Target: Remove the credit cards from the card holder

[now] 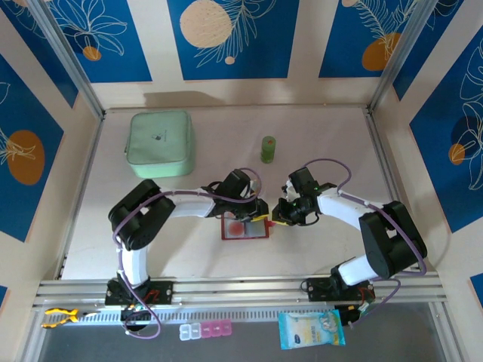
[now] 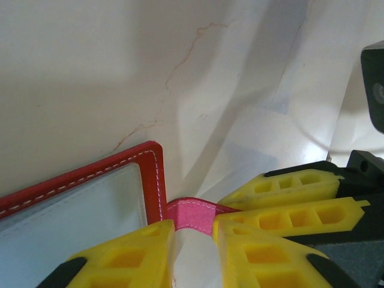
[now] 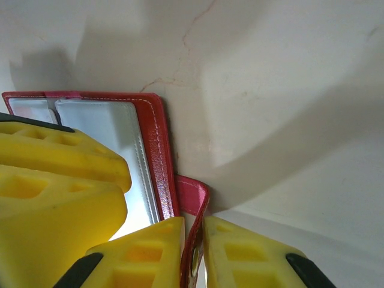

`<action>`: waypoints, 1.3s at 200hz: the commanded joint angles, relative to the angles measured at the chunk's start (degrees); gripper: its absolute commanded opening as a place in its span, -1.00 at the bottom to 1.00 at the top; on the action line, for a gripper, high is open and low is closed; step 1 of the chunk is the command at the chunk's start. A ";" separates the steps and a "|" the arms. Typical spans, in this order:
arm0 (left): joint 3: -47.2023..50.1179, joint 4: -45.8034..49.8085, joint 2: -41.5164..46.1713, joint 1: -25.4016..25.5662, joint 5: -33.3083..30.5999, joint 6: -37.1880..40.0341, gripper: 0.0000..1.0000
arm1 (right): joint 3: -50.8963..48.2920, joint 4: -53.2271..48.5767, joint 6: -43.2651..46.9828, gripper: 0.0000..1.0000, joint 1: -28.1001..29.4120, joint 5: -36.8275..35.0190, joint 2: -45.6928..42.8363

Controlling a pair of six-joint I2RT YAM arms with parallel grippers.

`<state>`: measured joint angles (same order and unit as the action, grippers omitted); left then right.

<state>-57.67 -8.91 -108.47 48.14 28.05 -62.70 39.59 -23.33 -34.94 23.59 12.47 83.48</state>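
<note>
The red card holder (image 1: 244, 228) lies open and flat on the table. Through its clear pocket a pale credit card (image 1: 238, 226) with a round red mark is visible. The red strap tab (image 3: 193, 198) sticks out from the holder's right edge. My right gripper (image 3: 193, 227) is partly open around this tab, which stands on edge between the yellow fingers. My left gripper (image 2: 195, 233) hovers just beside it, open a little, with bare table in the gap and the strap tab (image 2: 191, 215) just past its tips. In the top view the left gripper (image 1: 260, 212) and right gripper (image 1: 278, 218) almost touch.
A mint-green square pouch (image 1: 158, 143) sits at the back left. A small green cylinder (image 1: 268, 148) stands behind the grippers. In front of the rail lie a pink pill box (image 1: 205, 329) and a blue packet (image 1: 311, 329). Patterned walls close in three sides.
</note>
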 commanded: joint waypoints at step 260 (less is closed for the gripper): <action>0.47 25.03 4.40 0.31 -8.24 11.99 -0.89 | 1.50 3.23 -1.71 -0.69 3.19 3.00 5.81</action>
<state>-57.58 16.27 -103.00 48.14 20.29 -50.89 39.75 -20.51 -36.07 26.26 13.61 88.55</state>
